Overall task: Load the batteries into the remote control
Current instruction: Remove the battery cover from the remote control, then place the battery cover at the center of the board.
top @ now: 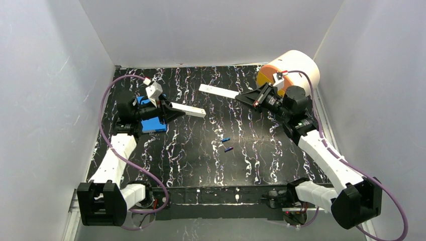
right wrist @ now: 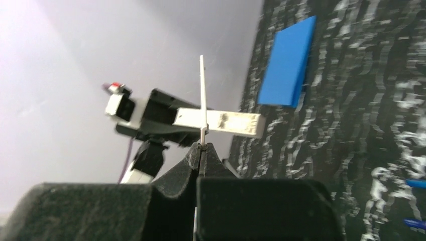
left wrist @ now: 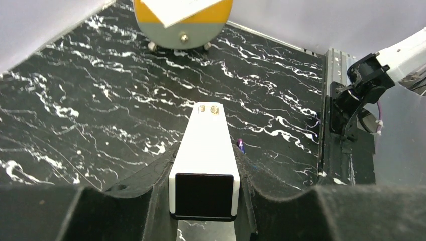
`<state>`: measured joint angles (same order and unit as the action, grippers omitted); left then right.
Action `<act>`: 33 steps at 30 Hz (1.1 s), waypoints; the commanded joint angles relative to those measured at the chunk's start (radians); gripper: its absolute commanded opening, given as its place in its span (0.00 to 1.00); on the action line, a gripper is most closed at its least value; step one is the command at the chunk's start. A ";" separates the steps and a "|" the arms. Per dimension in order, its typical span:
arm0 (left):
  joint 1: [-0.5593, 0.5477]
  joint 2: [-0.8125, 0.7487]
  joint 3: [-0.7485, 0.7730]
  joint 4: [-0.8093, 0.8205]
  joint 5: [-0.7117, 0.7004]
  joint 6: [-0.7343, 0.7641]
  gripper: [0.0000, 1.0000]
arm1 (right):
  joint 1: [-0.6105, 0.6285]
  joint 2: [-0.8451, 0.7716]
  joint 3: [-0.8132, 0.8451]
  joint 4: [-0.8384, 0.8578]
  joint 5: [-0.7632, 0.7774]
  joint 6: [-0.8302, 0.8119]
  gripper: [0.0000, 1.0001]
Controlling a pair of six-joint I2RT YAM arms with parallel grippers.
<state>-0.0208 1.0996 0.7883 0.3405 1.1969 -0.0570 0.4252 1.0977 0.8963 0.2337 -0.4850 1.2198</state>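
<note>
My left gripper [top: 173, 107] is shut on one end of the remote control [top: 190, 110], a slim white bar held level above the mat and pointing right. In the left wrist view the remote control [left wrist: 207, 138] sits clamped between the jaws of the left gripper [left wrist: 205, 155]. My right gripper [top: 241, 95] is shut on a thin flat white strip [top: 219, 90], which appears edge-on as a strip [right wrist: 202, 90] rising from the right gripper [right wrist: 201, 147]. Two small blue batteries [top: 226, 140] [top: 229, 149] lie on the mat in the middle, clear of both grippers.
A flat blue pad [top: 153, 125] lies under the left wrist. A cream-and-orange drum [top: 291, 70] stands at the back right corner behind the right arm. White walls close in the black marbled mat [top: 201, 160] on three sides.
</note>
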 commanded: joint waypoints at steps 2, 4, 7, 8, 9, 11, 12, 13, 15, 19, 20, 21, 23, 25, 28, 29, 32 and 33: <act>0.004 -0.047 -0.007 -0.101 -0.018 0.103 0.00 | -0.019 -0.040 -0.044 -0.207 0.249 -0.156 0.01; 0.004 -0.049 0.000 -0.104 -0.006 0.094 0.00 | -0.019 -0.047 -0.077 -0.307 0.331 -0.219 0.01; 0.003 -0.051 0.007 -0.106 0.017 0.081 0.00 | -0.020 -0.052 -0.133 -0.396 0.418 -0.308 0.01; 0.002 -0.053 0.007 -0.106 0.021 0.080 0.00 | -0.019 -0.048 -0.148 -0.420 0.439 -0.333 0.01; 0.002 -0.054 0.006 -0.106 0.022 0.081 0.00 | -0.019 -0.044 -0.163 -0.445 0.451 -0.350 0.01; 0.001 -0.057 0.004 -0.106 0.027 0.080 0.00 | -0.019 -0.037 -0.198 -0.467 0.464 -0.371 0.01; 0.000 -0.058 0.003 -0.106 0.029 0.082 0.00 | -0.020 -0.036 -0.211 -0.484 0.475 -0.381 0.01; -0.003 -0.059 0.002 -0.107 0.029 0.082 0.00 | -0.019 -0.035 -0.229 -0.485 0.480 -0.385 0.01; -0.012 -0.058 0.003 -0.107 0.032 0.085 0.00 | -0.020 -0.033 -0.267 -0.481 0.507 -0.408 0.01; -0.028 -0.048 0.013 -0.107 0.044 0.079 0.00 | -0.019 -0.027 -0.310 -0.464 0.537 -0.446 0.09; -0.030 -0.045 0.015 -0.107 0.046 0.077 0.00 | -0.019 -0.021 -0.314 -0.469 0.549 -0.452 0.12; -0.032 -0.044 0.017 -0.107 0.048 0.077 0.00 | -0.019 -0.015 -0.316 -0.474 0.558 -0.457 0.17; -0.037 -0.043 0.019 -0.107 0.050 0.076 0.00 | -0.019 -0.005 -0.313 -0.504 0.582 -0.463 0.29; -0.039 -0.044 0.023 -0.107 0.052 0.073 0.00 | -0.020 -0.006 -0.305 -0.523 0.599 -0.465 0.44; -0.046 -0.045 0.027 -0.107 0.056 0.070 0.00 | -0.019 -0.024 -0.279 -0.566 0.621 -0.468 0.67; -0.051 -0.044 0.029 -0.107 0.058 0.067 0.00 | -0.019 -0.026 -0.256 -0.592 0.623 -0.471 0.70; -0.072 -0.044 0.036 -0.107 0.073 0.063 0.00 | 0.005 -0.042 -0.161 -0.622 0.573 -0.507 0.73; -0.084 -0.042 0.039 -0.107 0.079 0.064 0.00 | 0.025 -0.044 -0.131 -0.600 0.539 -0.527 0.73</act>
<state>-0.0719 1.0668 0.7830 0.2306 1.2232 0.0113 0.4110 1.0924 0.6220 -0.3649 0.0910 0.7536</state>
